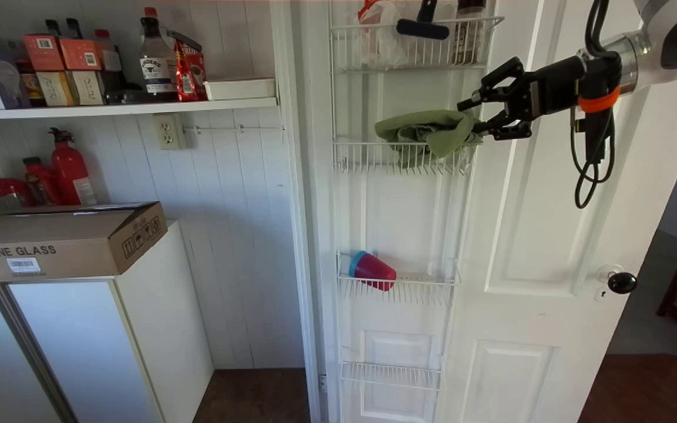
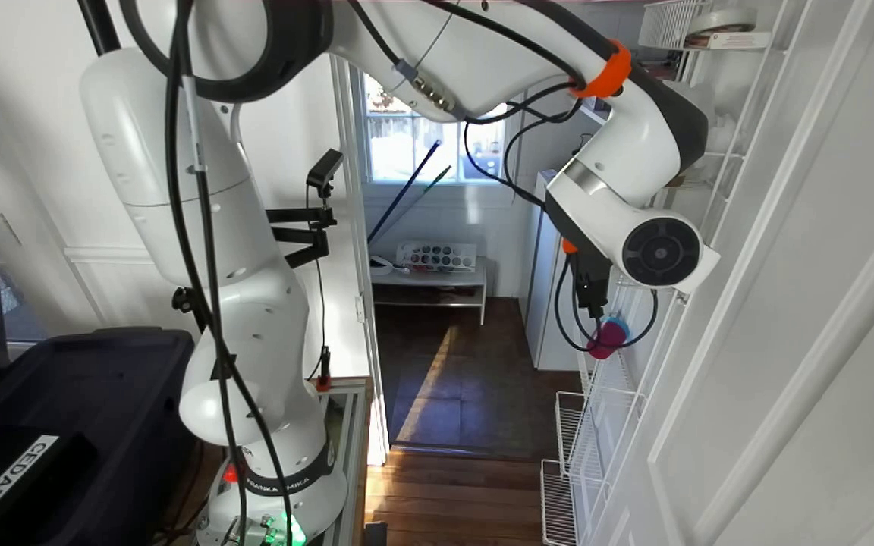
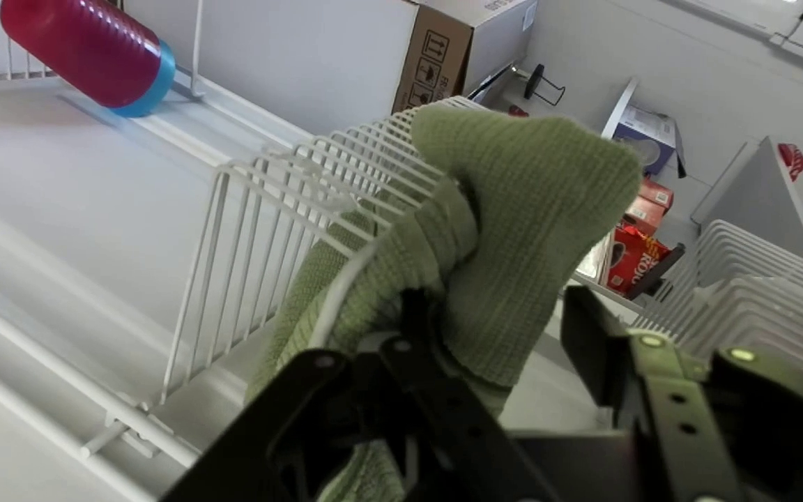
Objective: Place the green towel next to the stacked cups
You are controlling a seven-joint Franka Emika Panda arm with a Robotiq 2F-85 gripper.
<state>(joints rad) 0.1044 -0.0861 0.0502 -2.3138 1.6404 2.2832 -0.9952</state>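
Observation:
The green towel (image 1: pixel 426 126) lies bunched on a middle wire shelf of the door rack, partly hanging over its front wires. It also shows large in the wrist view (image 3: pixel 527 209). The stacked cups (image 1: pixel 375 270), red with a blue rim, lie tilted on the wire shelf below; they also show in the wrist view (image 3: pixel 84 52) and in an exterior view (image 2: pixel 610 334). My gripper (image 1: pixel 469 116) is open at the towel's end. In the wrist view (image 3: pixel 502 307) one finger overlaps the towel's folds, the other stands apart. An exterior view hides gripper and towel behind the arm.
The wire rack (image 1: pixel 426 283) is fixed on a white door (image 1: pixel 538 235) with a black knob (image 1: pixel 622 282). An upper wire shelf holds a plastic bag (image 1: pixel 382 38) and a bottle. A cardboard box (image 1: pixel 50 247) stands on a white cabinet to the side.

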